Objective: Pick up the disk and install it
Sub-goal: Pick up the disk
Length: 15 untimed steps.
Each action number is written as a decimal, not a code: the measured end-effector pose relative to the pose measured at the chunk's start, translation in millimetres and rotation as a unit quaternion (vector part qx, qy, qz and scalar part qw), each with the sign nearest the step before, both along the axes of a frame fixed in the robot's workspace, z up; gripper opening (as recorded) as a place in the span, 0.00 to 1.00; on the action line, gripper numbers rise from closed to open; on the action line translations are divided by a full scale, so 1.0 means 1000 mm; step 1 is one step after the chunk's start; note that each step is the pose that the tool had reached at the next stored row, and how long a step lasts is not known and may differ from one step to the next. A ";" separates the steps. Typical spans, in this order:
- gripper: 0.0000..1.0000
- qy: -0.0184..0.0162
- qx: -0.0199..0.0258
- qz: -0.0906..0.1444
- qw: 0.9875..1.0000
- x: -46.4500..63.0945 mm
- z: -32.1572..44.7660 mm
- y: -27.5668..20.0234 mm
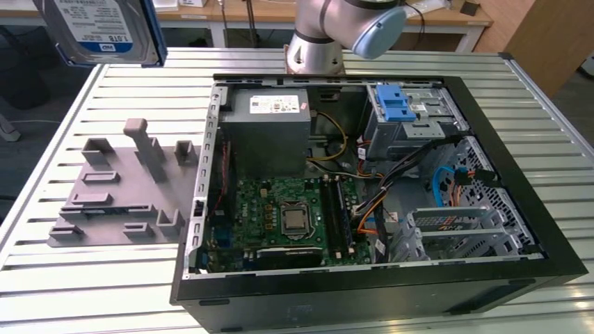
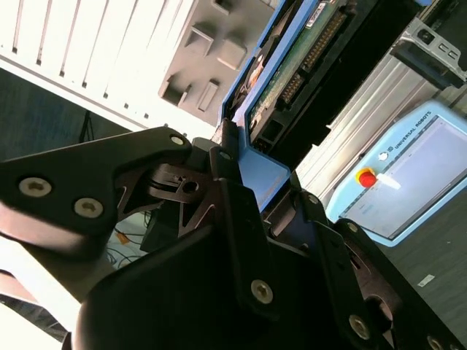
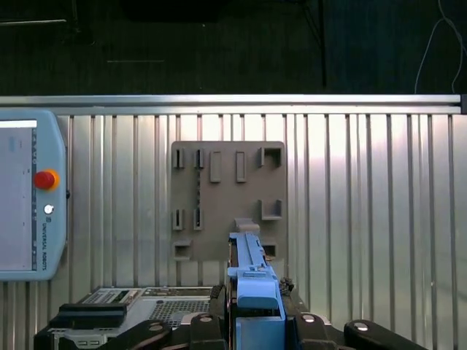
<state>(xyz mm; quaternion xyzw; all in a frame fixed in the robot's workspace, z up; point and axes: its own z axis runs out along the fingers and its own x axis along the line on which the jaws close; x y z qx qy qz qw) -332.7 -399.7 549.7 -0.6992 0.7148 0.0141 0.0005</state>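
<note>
The disk (image 1: 102,28), a silver hard drive with a white-and-blue label and blue side rails, hangs high over the table's far corner at the exterior view's left. It is clear of the grey holder plate (image 1: 121,195) below it. In the first wrist view the disk (image 3: 252,281) shows edge-on with its blue rail, clamped in my gripper (image 3: 255,332), whose black fingers (image 3: 208,332) press on both sides. In the second wrist view my gripper (image 2: 248,186) is shut on the disk (image 2: 292,73), whose green circuit board faces the camera.
The open computer case (image 1: 519,271) lies at the exterior view's right, with a grey power supply box (image 1: 269,132) and a silver drive cage with a blue latch (image 1: 401,108). The arm base (image 1: 316,56) stands behind the case. A teach pendant (image 3: 29,197) lies on the slatted table (image 3: 365,219).
</note>
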 end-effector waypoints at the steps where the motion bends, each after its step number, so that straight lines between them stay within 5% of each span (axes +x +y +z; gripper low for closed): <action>1: 0.37 0.000 0.000 0.000 1.000 0.001 -0.0004 -0.0027; 8: 0.37 0.000 0.000 0.000 1.000 0.009 -0.0039 -0.0213; 15: 0.37 0.000 0.000 0.000 1.000 0.032 -0.0068 -0.0252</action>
